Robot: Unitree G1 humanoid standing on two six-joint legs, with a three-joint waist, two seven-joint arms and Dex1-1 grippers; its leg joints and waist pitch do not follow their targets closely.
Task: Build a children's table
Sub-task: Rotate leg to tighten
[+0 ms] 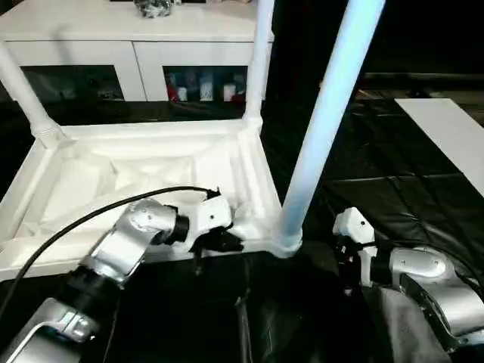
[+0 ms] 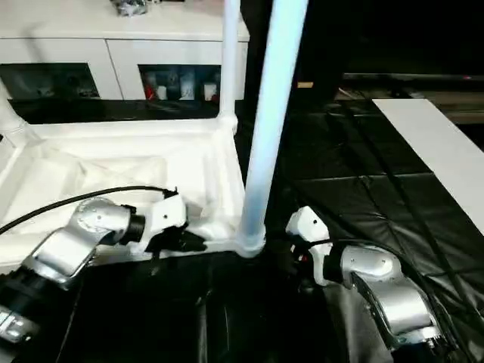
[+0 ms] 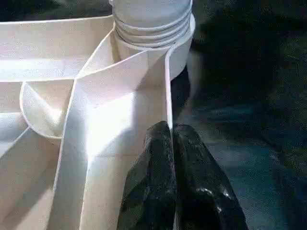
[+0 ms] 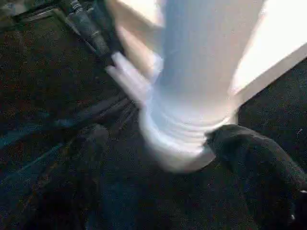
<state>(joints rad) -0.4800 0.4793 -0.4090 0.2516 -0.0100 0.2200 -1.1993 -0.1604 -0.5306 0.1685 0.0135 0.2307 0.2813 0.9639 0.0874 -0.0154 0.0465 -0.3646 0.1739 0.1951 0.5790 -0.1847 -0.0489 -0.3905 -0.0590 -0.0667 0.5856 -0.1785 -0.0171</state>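
Observation:
The children's table lies upside down on the black floor cover, its white ribbed tabletop (image 1: 113, 174) facing up. A long white leg (image 1: 325, 121) stands in the near right corner socket (image 3: 153, 28). Another leg (image 1: 259, 60) stands at the far right corner and a third (image 1: 23, 91) at the far left. My left gripper (image 3: 170, 129) is shut, pinching the thin front wall of the tabletop just beside the near leg's socket. My right gripper (image 4: 158, 136) is open, with one black finger (image 4: 259, 163) on each side of that leg's threaded base.
A white cabinet (image 1: 136, 45) with dark glass doors stands behind the tabletop. A flat white board (image 1: 454, 128) lies on the black quilted cover (image 1: 393, 197) at the right. A black cable (image 1: 91, 215) arcs over my left forearm.

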